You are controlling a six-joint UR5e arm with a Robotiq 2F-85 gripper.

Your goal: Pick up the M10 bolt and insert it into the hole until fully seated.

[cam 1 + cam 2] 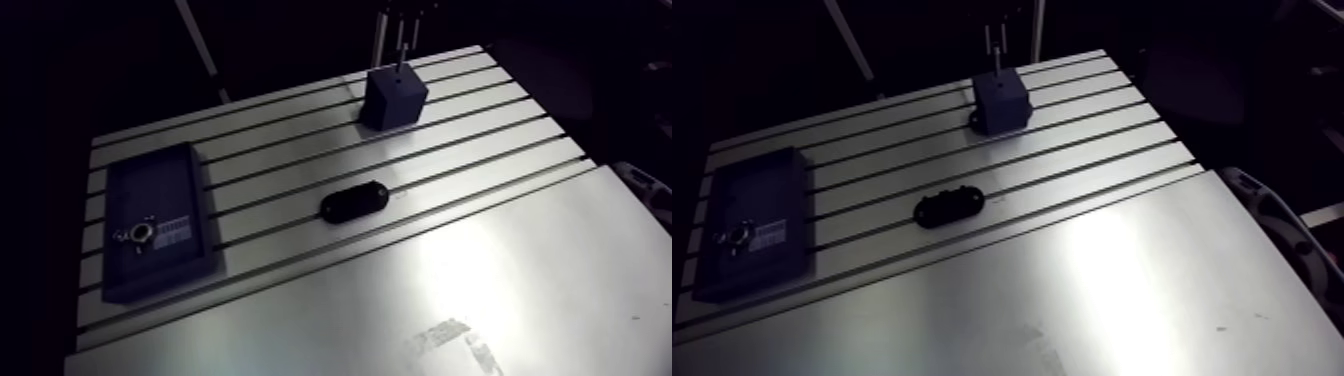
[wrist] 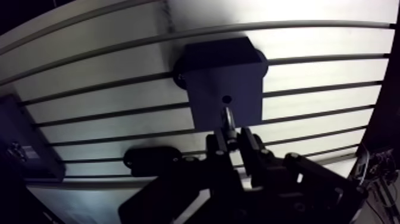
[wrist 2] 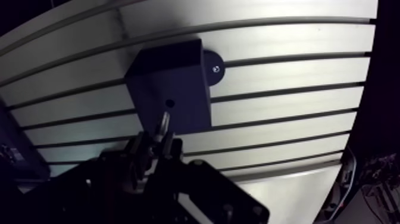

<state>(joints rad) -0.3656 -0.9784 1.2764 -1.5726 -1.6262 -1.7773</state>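
My claw (image 2: pixel 230 136) clamped on M10 bolt (image 2: pixel 228 118). Bolt tip over dark block (image 2: pixel 223 71) top, just beside hole (image 2: pixel 227 99), not seated. Black oval part (image 1: pixel 353 202) well apart from block on table (image 1: pixel 480 250).

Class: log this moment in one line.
phase: insert | hand: shut on bolt | bolt tip: near block hole | seated: no
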